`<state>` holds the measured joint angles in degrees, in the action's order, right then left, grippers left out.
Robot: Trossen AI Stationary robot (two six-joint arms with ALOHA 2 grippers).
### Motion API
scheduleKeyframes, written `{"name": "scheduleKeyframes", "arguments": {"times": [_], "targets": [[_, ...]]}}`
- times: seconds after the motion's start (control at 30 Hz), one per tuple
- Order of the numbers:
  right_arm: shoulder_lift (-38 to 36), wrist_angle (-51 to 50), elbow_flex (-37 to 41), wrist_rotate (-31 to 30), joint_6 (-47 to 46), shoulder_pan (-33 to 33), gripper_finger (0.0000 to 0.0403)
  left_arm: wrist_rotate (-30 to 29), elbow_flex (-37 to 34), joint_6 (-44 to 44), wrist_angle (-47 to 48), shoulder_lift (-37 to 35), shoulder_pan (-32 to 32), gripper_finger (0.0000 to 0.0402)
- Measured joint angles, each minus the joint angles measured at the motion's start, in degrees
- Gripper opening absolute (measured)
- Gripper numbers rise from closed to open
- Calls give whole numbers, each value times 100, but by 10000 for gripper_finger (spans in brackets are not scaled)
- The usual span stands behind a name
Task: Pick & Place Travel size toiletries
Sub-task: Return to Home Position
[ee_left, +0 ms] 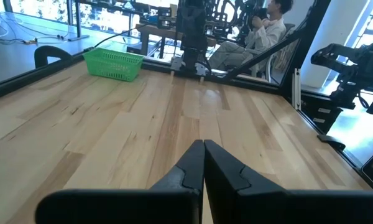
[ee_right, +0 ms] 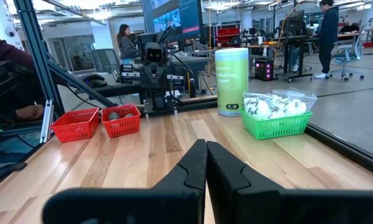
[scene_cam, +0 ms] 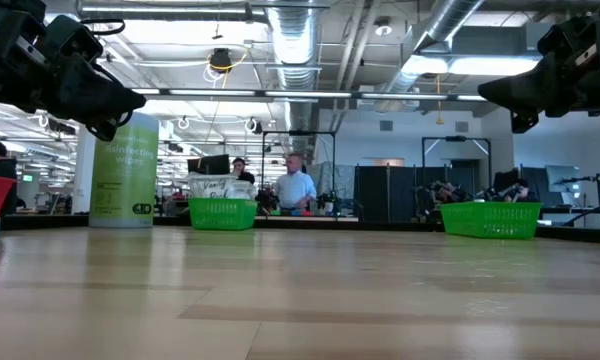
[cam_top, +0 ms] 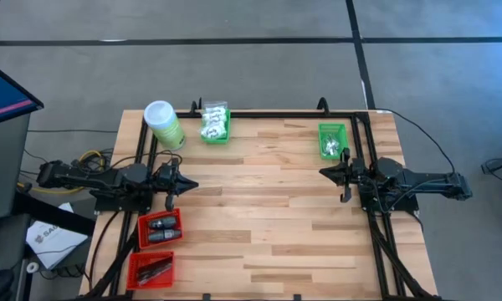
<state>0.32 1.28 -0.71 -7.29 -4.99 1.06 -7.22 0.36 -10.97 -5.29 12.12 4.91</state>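
Left hand [ee_left: 203, 144] and right hand [ee_right: 206, 144] were closed, empty, above wooden tabletop [cam_top: 259, 217]. White crinkly toiletry packets [cam_top: 213, 121] sat in far-left green plastic basket [cam_top: 216, 140]. Risk was left arm [cam_top: 109, 180] clipping adjacent red plastic baskets [cam_top: 141, 232].

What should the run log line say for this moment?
left end effector: shut, empty, left side | right end effector: shut, empty, right side | toiletries: in green baskets and red baskets
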Motion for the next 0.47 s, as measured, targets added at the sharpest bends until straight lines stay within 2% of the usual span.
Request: {"name": "scheduleKeyframes", "arguments": {"times": [0.47], "targets": [[0, 2, 0, 0, 0, 0, 0, 0, 0, -1, -41, 0, 0, 2]]}}
